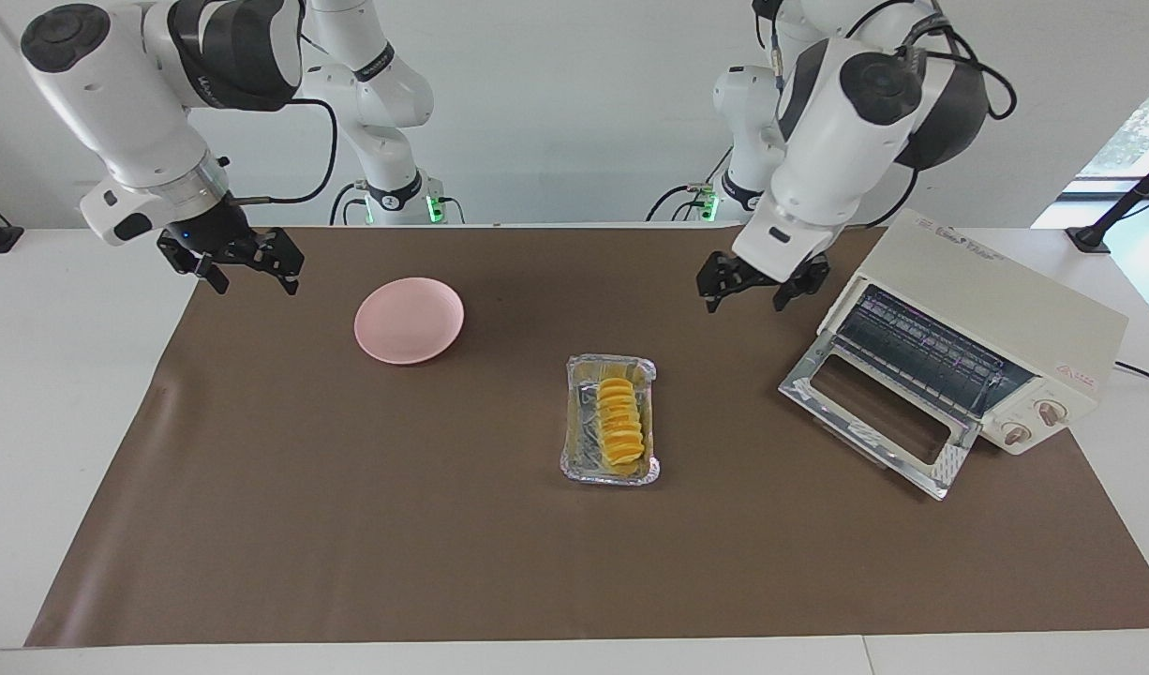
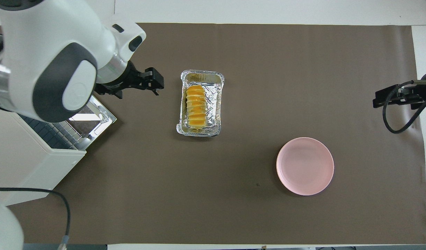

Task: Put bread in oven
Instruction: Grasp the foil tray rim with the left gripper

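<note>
The bread point(image 1: 619, 425) point(image 2: 195, 109), a ridged golden loaf, lies in a silver foil tray point(image 1: 574, 466) point(image 2: 216, 104) at the middle of the brown mat. The cream oven point(image 1: 1006, 300) point(image 2: 29, 166) stands at the left arm's end, its glass door point(image 1: 865, 412) point(image 2: 103, 119) folded down and the wire rack showing. My left gripper point(image 1: 747, 289) point(image 2: 159, 82) hangs open and empty over the mat between the oven and the tray. My right gripper point(image 1: 253, 270) point(image 2: 381, 98) waits open and empty over the mat's edge at the right arm's end.
A round pink plate point(image 1: 409, 320) point(image 2: 305, 166) sits on the mat between the tray and the right gripper, nearer to the robots than the tray. The brown mat point(image 1: 350, 525) covers most of the white table.
</note>
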Motion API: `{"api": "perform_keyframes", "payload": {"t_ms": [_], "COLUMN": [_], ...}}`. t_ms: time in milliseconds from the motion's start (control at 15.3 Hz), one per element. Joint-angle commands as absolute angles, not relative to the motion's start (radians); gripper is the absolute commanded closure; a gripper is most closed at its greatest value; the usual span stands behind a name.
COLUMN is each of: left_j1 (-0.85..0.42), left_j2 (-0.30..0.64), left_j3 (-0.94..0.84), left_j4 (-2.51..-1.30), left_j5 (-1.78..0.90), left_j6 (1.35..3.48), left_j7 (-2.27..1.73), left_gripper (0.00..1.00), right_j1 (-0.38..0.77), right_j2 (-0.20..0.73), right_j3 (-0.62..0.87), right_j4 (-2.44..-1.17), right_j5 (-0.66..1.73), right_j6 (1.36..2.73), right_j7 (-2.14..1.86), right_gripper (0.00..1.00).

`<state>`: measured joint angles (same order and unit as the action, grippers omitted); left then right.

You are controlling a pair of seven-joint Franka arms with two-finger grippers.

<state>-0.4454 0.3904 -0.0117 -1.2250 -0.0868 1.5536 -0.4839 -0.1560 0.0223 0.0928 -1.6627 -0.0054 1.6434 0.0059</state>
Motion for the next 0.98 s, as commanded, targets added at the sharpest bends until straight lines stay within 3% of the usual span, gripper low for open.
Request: {"api": "perform_keyframes", "payload": {"t_ms": [0, 262, 393, 917], "left_j1": [-0.56, -0.604, -0.67, -0.709], "left_j2": [0.537, 0.545, 0.616, 0.667], "left_j3": [0.011, 0.008, 0.011, 0.011], "left_j4": [-1.081, -1.207, -1.252, -1.31], "left_j5": [-0.091, -0.092, -0.087, -0.066], "left_j6": [1.59, 1.808, 1.923, 1.963], "left_j7": [-0.63, -0.675, -0.693, -0.712], "left_gripper": [0.0, 0.0, 0.0, 0.03], "right_j1": [-0.179, -0.179, -0.179, -0.169], "right_j2": [0.011, 0.006, 0.005, -0.008], "right_j3": [0.107, 0.107, 0.107, 0.112], "right_j4": [-1.681, -1.695, -1.692, -1.692], "right_j5": [-0.031, -0.031, -0.031, -0.031], "right_j6": [1.648, 1.646, 1.638, 1.637], "right_j7": [0.008, 0.009, 0.011, 0.011], "right_gripper": [0.0, 0.0, 0.0, 0.0]}}
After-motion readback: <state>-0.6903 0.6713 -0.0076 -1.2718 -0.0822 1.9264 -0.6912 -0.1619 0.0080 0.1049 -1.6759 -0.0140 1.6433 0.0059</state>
